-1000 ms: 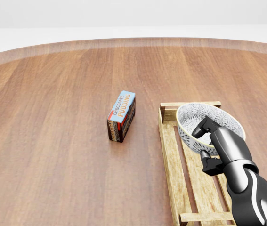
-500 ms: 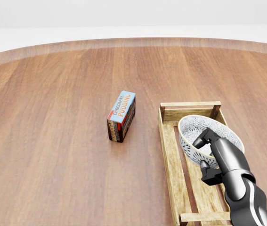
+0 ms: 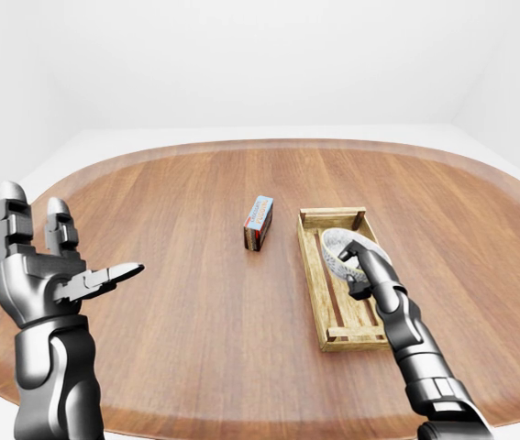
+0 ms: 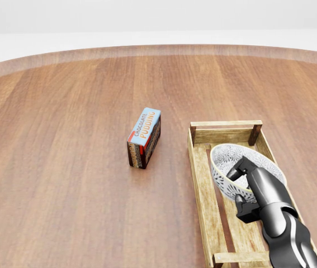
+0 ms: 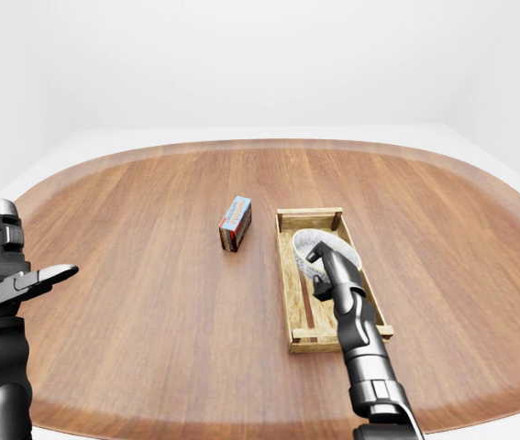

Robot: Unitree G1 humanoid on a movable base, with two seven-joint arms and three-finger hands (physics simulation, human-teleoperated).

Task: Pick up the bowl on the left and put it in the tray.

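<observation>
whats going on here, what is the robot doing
The robot's right hand grips the patterned bowl by its rim, tilted, low inside the wooden tray; whether it rests on the slats is unclear. The left hand is raised and open, holding nothing. A chocolate pudding box stands on the table, left of the tray in the head view.

The bowl [image 4: 228, 159] is white with a dark pattern and sits tilted inside the far half of the tray [image 4: 200, 190]. The tray is slatted wood and lies flat, right of centre.

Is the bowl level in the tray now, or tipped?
Tipped. The bowl slants inside the tray, the right hand closed on its rim; whether it touches the slats, cannot tell.
</observation>
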